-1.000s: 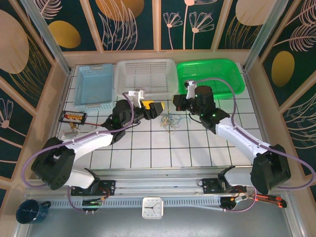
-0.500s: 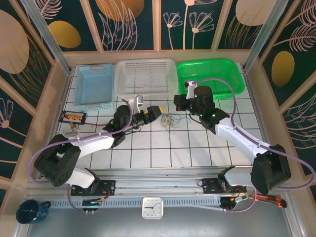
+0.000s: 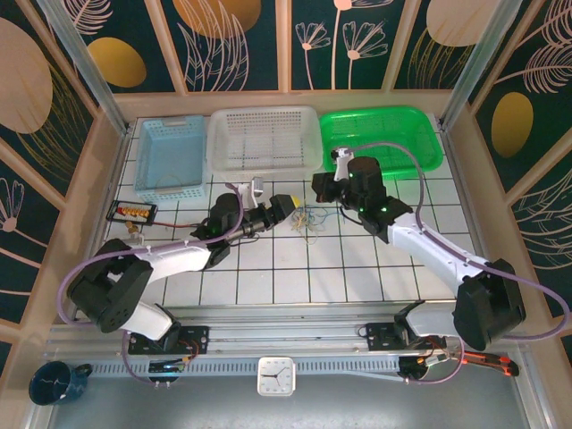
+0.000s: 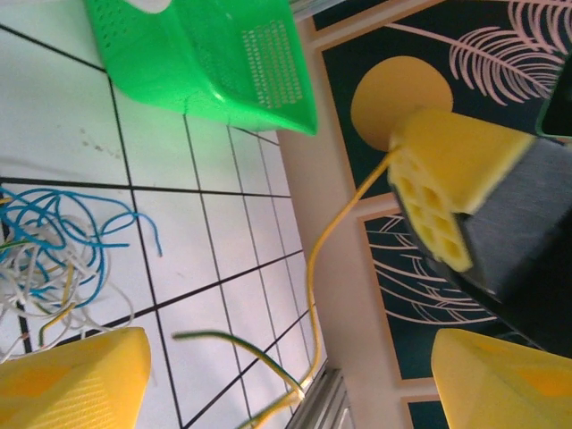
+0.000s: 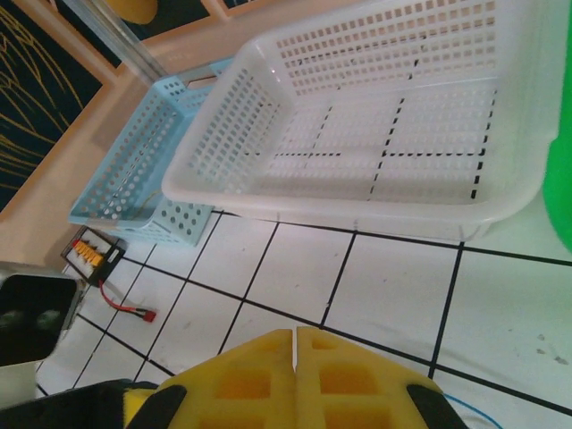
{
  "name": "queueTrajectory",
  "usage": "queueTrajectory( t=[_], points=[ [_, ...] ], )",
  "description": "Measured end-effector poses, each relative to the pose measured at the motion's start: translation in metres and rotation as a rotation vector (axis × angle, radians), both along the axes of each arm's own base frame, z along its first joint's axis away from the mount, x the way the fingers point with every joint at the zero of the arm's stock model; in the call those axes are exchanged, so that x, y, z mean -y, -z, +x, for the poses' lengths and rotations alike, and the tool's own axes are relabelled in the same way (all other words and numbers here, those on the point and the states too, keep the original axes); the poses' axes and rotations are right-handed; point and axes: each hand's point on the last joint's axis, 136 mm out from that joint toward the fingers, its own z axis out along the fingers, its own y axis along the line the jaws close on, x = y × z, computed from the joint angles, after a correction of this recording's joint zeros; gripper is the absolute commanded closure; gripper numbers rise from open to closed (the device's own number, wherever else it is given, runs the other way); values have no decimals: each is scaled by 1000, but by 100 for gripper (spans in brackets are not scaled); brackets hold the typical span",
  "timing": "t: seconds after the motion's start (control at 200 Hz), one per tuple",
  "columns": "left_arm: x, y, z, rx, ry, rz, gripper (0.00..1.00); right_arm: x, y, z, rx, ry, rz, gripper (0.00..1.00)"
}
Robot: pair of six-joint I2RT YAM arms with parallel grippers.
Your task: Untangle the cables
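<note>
The left gripper [image 3: 287, 207] has its jaws spread wide, with the cables [image 3: 308, 221] bunched on the tiles just ahead of them. The right gripper [image 5: 295, 350] has its jaws pressed together, pinching one yellowish strand above the bunch. The white basket [image 3: 264, 138] has its rim close behind the jaws, and bare tiles lie on the other side of the bunch.

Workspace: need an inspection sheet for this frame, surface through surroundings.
Surface: white tiled table, dark grout lines.
Job's things: tangle of thin yellow, blue and white wires, mid-table between the grippers, knotted.
Clutter: light blue perforated basket, white perforated basket and green perforated basket along the far edge; black tray of orange connectors at the left.
Grippers: left gripper open beside the tangle; right gripper shut, apparently on a thin yellow wire running to its tip.
Cables: thick lavender cables loop along both arms.
Surroundings: dark leaf-print wall panels; blue mug and white clock at the near edge.
</note>
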Motion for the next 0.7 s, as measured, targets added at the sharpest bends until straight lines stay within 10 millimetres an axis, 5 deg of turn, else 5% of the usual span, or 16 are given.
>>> queueTrajectory(
  t=[0.701],
  points=[
    [2,5,17,-4,-60,-8,74,-4,0,-3,1,-10,-1,100]
  ],
)
